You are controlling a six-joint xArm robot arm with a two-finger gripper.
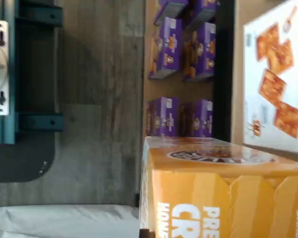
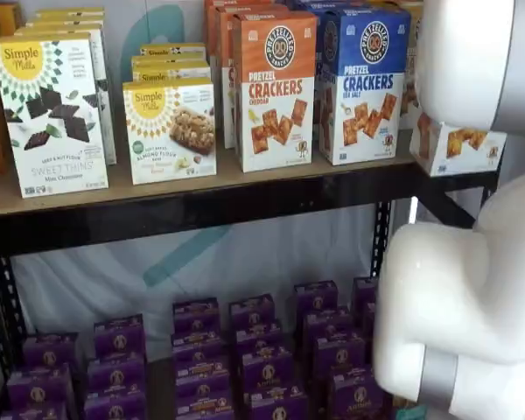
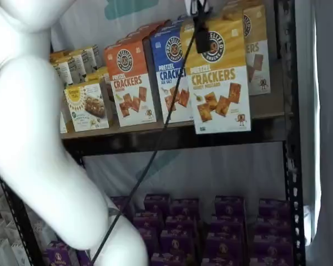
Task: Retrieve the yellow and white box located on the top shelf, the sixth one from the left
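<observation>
- Gripper (image 3: 201, 25) is hanging right at the top edge of the yellow and white box (image 3: 219, 77), but honestly can't tell if it's gripping.
- Box is poking out past the top shelf (image 3: 172, 134) front.
- I'd be pulling straight out, keeping it level, clearing the blue box (image 3: 171, 75).

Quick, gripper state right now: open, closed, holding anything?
Gripper: shut on the yellow and white box, gripping its top edge; the box sits forward of its row on the top shelf.

A dark metal shelf frame (image 2: 201, 214) stands before white sheeting (image 2: 245, 262); grey wood-look floor (image 1: 99, 99).
</observation>
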